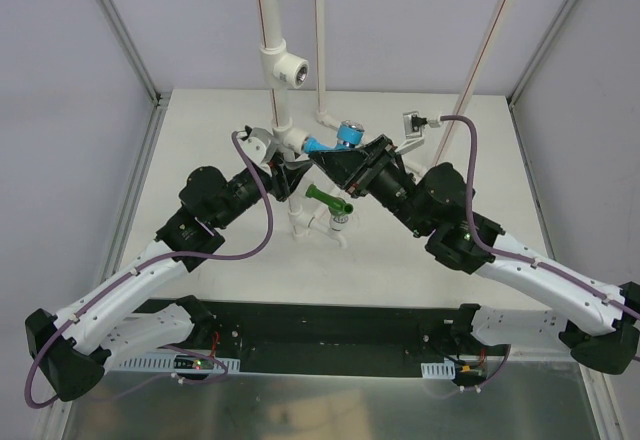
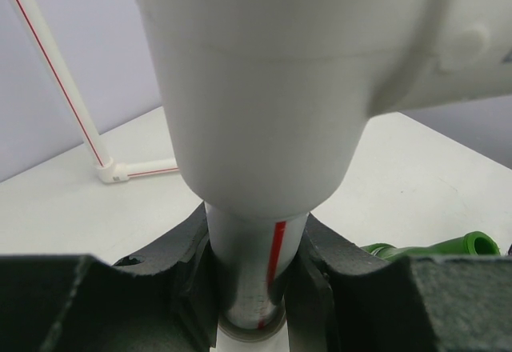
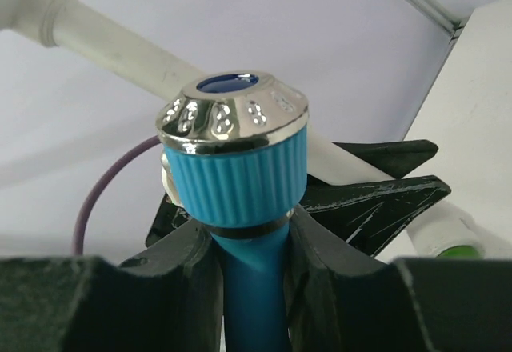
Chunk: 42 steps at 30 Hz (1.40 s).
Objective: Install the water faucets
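The light blue water faucet [image 1: 349,135], with its shiny silver round top, sticks out sideways from a tee on the upright white pipe [image 1: 281,110]. My right gripper [image 1: 328,152] is shut on its blue stem just below the ribbed knob [image 3: 236,176], a finger pressing each side [image 3: 254,288]. My left gripper [image 1: 287,173] is shut on the red-striped white pipe [image 2: 248,240], under a wide socket [image 2: 254,288]. The dark green faucet [image 1: 328,200] lies lower, at a fitting near the pipe's foot. Its end shows at the right in the left wrist view [image 2: 472,246].
A thin red-striped pipe [image 2: 56,72] leans at the back and ends in an elbow [image 2: 112,172] on the table. A small grey bracket [image 1: 413,125] sits on my right arm. Metal frame posts [image 1: 120,35] stand at the table's corners.
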Each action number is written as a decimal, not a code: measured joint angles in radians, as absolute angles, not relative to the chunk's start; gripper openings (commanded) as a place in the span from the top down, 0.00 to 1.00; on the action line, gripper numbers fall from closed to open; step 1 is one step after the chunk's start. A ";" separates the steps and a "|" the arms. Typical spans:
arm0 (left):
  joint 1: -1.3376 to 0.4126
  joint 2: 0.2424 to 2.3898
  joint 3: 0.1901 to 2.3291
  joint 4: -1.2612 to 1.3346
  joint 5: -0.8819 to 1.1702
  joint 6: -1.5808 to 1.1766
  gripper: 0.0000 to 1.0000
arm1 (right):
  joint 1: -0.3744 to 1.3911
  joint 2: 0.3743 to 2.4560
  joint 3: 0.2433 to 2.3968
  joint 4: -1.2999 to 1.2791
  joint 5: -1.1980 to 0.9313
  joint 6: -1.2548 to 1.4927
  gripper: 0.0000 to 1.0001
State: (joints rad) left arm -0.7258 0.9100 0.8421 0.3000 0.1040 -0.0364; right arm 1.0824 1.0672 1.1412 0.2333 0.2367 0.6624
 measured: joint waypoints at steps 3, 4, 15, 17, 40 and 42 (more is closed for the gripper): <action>-0.727 0.911 0.842 0.302 0.106 -0.036 1.00 | 1.084 1.063 1.142 0.218 0.254 0.765 1.00; -0.727 0.912 0.842 0.302 0.106 -0.036 1.00 | 1.084 1.063 1.142 0.216 0.258 0.788 1.00; -0.728 0.915 0.842 0.308 0.123 -0.035 1.00 | 1.090 1.046 1.142 0.178 0.291 0.926 0.61; -0.733 0.915 0.842 0.308 0.123 -0.035 1.00 | 1.092 1.040 1.140 0.173 0.298 0.920 0.52; -0.732 0.910 0.842 0.301 0.121 -0.036 1.00 | 1.075 0.794 1.024 0.187 0.464 0.431 0.37; -0.732 0.910 0.842 0.301 0.121 -0.036 1.00 | 1.075 0.781 1.026 0.180 0.469 0.376 0.37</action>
